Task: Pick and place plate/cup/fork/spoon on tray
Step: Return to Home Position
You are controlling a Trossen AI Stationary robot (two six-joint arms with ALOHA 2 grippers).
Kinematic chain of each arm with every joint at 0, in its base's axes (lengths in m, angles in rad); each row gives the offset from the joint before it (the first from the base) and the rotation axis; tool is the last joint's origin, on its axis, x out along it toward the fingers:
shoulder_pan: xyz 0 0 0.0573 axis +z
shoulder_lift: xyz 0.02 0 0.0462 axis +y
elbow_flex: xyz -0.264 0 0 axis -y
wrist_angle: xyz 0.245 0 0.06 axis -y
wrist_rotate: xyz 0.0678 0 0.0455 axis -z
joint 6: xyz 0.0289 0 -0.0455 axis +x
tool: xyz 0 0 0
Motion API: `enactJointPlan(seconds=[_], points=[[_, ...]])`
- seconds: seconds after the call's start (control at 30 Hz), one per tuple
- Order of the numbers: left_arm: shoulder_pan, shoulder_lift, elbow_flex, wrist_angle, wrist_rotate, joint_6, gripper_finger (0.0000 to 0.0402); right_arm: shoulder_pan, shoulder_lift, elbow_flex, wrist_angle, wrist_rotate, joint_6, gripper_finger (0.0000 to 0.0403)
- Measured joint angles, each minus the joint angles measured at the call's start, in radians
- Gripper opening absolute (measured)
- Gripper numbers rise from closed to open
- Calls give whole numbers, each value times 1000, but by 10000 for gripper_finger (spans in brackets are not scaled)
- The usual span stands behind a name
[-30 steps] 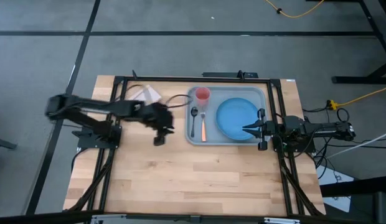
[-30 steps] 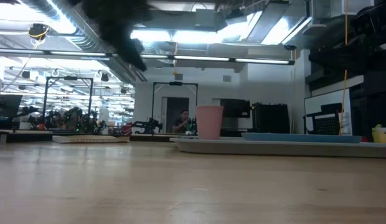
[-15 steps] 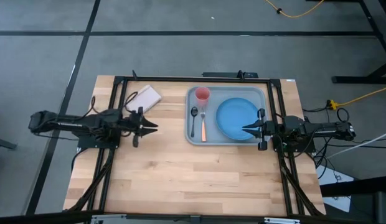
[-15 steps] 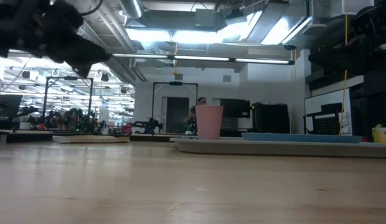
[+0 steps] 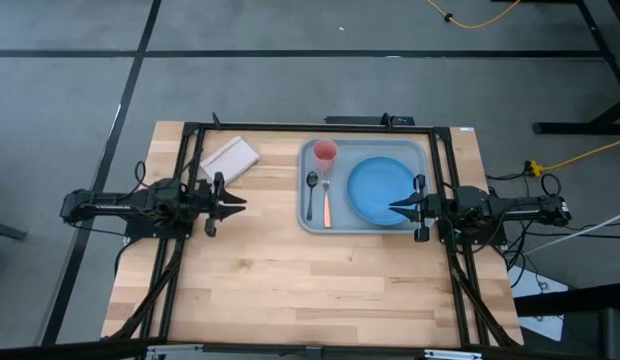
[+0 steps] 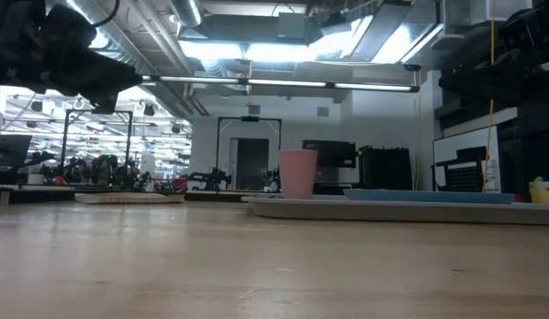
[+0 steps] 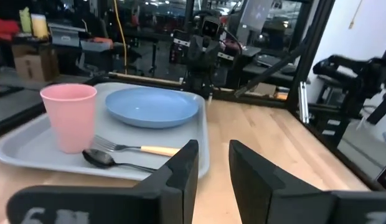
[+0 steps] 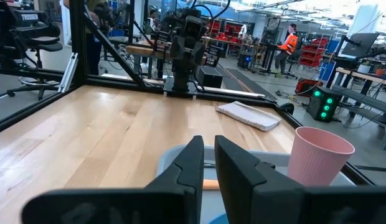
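Left gripper (image 5: 234,202) pulled back from middle of table to own side, fingers a little apart, holding nothing. Right gripper (image 5: 397,208) same spot over plate (image 5: 380,191) edge, fingers nearly together, empty.

Plate, cup (image 5: 325,152), fork (image 5: 327,203), spoon (image 5: 311,190) all on tray (image 5: 308,222). Job looks done.

Pale notepad (image 5: 230,156) lies off tray, near left arm. Nothing blocks way.

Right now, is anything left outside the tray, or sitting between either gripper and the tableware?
Nothing visible blocks anything. The plate, cup, fork and spoon already lie inside the tray. The left gripper hovers over bare table; the right gripper sits at the plate's edge, empty.
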Motion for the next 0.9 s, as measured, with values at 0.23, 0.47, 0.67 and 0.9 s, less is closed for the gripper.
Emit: enactJointPlan(seconds=[0.23,0.47,0.67,0.9], points=[[0,2,0,-32,42,118,82,0,0,0,0,0,0,46],[-1,6,0,-84,8,99,82,0,0,0,0,0,0,46],[-1,6,0,-86,7,89,82,0,0,0,0,0,0,46],[-1,6,0,-87,7,89,82,0,0,0,0,0,0,46]])
